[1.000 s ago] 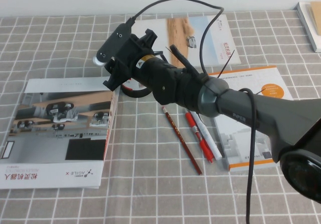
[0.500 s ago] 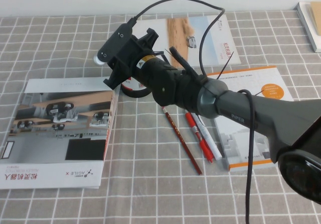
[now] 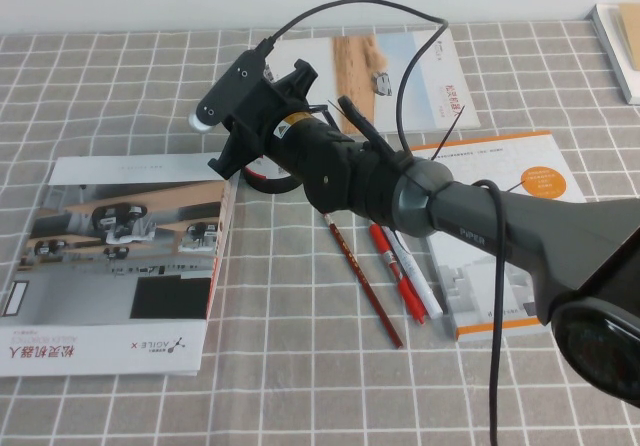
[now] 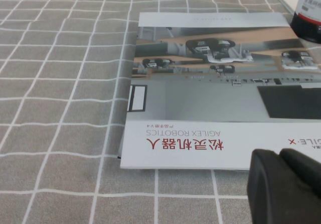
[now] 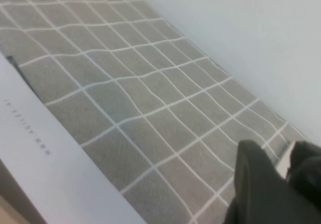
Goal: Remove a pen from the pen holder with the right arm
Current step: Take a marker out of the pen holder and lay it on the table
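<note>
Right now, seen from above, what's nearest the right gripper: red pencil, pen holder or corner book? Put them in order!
The right gripper is at the pen holder; the left gripper sits by the brochure.
1. pen holder, under the arm.
2. red pencil, mid-table.
3. corner book, far right.

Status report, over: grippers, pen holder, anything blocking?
Right gripper at pen holder, contents out of sight. Left gripper shut, parked by booklet. Three loose pens on the cloth, clear of the holder.
</note>
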`<action>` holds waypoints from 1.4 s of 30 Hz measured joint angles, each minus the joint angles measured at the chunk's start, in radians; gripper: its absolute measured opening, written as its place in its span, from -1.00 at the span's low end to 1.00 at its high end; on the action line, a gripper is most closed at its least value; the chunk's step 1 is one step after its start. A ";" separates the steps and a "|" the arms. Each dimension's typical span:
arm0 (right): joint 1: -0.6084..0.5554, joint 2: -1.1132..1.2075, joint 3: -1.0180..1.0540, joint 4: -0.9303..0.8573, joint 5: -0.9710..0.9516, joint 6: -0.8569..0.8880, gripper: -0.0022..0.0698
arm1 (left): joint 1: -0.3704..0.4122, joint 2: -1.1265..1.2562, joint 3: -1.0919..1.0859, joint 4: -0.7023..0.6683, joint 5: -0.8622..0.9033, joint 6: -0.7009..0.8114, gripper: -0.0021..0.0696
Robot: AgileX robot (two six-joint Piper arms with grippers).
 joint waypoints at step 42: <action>0.014 -0.418 0.000 -0.171 0.639 0.363 -0.70 | 0.000 0.000 0.000 0.000 0.000 0.000 -0.96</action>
